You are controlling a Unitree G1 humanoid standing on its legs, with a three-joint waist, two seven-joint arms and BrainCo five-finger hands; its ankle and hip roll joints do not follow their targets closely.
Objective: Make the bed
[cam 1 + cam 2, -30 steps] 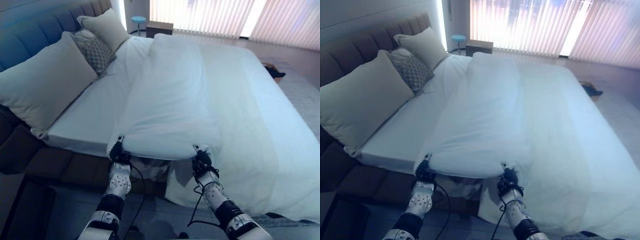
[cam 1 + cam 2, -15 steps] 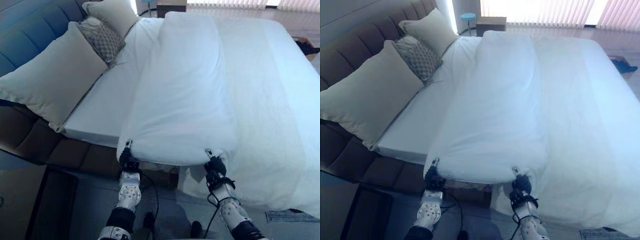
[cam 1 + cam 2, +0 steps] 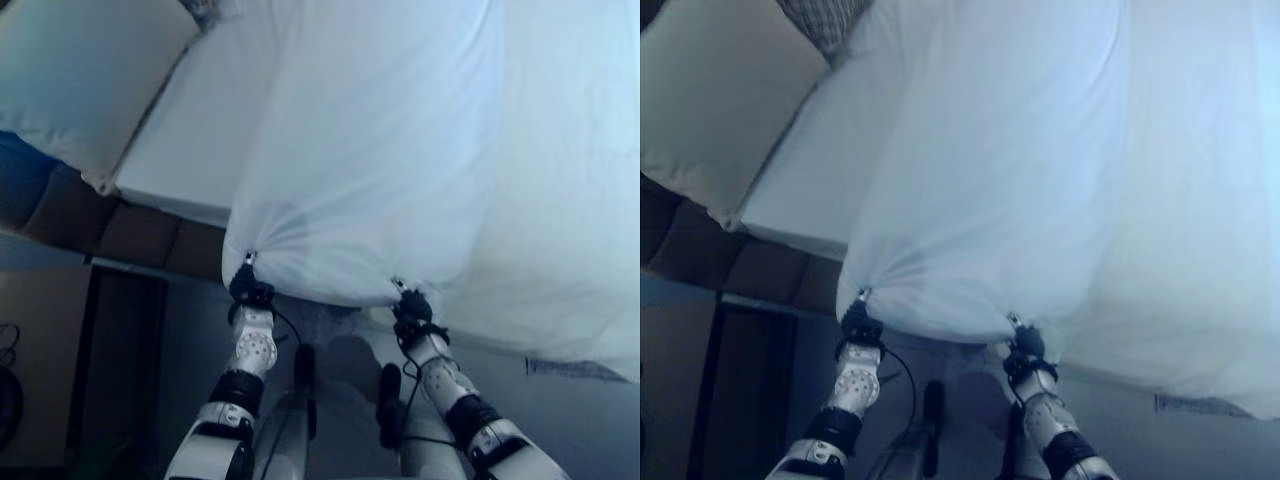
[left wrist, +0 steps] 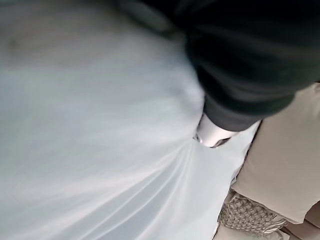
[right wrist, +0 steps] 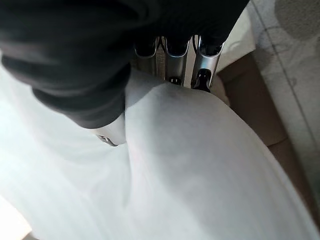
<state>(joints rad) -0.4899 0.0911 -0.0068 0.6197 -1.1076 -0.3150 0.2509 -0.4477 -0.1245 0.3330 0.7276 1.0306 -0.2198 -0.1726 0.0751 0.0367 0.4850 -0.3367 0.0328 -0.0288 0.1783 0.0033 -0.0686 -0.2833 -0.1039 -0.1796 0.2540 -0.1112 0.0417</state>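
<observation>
Two hands [image 3: 250,290] [image 3: 408,305] pinching white duvet [image 3: 370,150], edge bunched taut.

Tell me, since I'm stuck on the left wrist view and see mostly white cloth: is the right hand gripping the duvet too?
Observer: Yes. The right hand has its fingers curled over a fold of the duvet.
Operator: And my left hand from above?
Observer: The left hand pinches the duvet's near edge, with cloth gathering into creases at it.
Operator: Is the mattress covered near the pillows?
Observer: No, a strip of sheet lies bare beside the large pillow.
</observation>
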